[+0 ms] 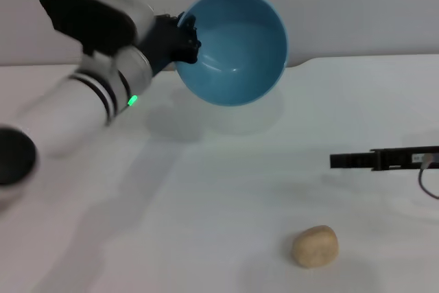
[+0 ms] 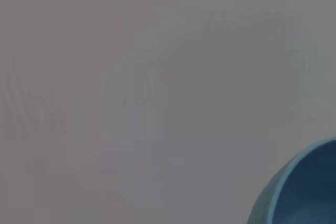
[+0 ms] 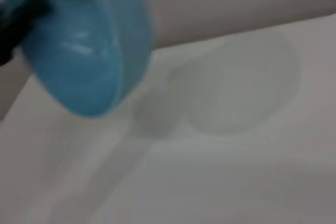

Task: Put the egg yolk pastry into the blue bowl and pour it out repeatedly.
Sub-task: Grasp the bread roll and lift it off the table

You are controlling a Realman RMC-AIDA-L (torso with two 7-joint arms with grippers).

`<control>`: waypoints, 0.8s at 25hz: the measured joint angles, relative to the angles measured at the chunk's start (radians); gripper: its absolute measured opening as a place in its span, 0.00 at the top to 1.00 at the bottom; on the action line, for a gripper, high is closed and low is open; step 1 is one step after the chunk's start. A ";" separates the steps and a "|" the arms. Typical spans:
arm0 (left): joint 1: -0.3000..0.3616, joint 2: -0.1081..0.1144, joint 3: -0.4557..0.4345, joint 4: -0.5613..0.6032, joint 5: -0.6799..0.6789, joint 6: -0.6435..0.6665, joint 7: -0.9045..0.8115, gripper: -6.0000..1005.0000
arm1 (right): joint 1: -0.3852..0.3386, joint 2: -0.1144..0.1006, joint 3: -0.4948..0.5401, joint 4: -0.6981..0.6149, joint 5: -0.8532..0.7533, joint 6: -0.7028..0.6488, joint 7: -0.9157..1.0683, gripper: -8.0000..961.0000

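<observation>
The blue bowl is held in the air above the white table, tipped steeply on its side so that its glossy, empty inside is turned toward the head camera. It is gripped at its rim by the left gripper, whose dark fingers are closed on the rim edge on the side toward the left arm. A soft shadow of the bowl is cast on the table just below it.

The egg yolk pastry is seen lying on the table well apart from the bowl, nearer the robot and toward the robot's right, touched by nothing.

The right gripper is held low over the table between the bowl and the pastry, off to the right; whether its fingers are apart or together cannot be told.

In the right wrist view the bowl is shown tilted, with the left gripper's finger on its rim. In the left wrist view only an edge of the bowl is seen.
</observation>
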 joint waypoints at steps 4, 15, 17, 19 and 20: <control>-0.090 0.007 -0.216 -0.113 0.023 -0.337 -0.071 0.98 | 0.024 -0.004 -0.039 -0.002 -0.004 0.051 0.005 0.43; -0.322 0.005 -0.392 -0.295 0.696 -0.735 -0.648 0.98 | 0.139 0.000 -0.205 -0.029 -0.223 0.167 0.127 0.43; -0.324 0.005 -0.396 -0.292 0.701 -0.756 -0.660 0.98 | 0.149 0.000 -0.233 -0.037 -0.240 0.170 0.144 0.43; -0.326 0.006 -0.405 -0.291 0.702 -0.782 -0.664 0.98 | 0.160 0.000 -0.251 -0.041 -0.263 0.172 0.167 0.43; -0.327 0.007 -0.407 -0.290 0.702 -0.791 -0.666 0.98 | 0.165 0.000 -0.256 -0.042 -0.273 0.173 0.176 0.43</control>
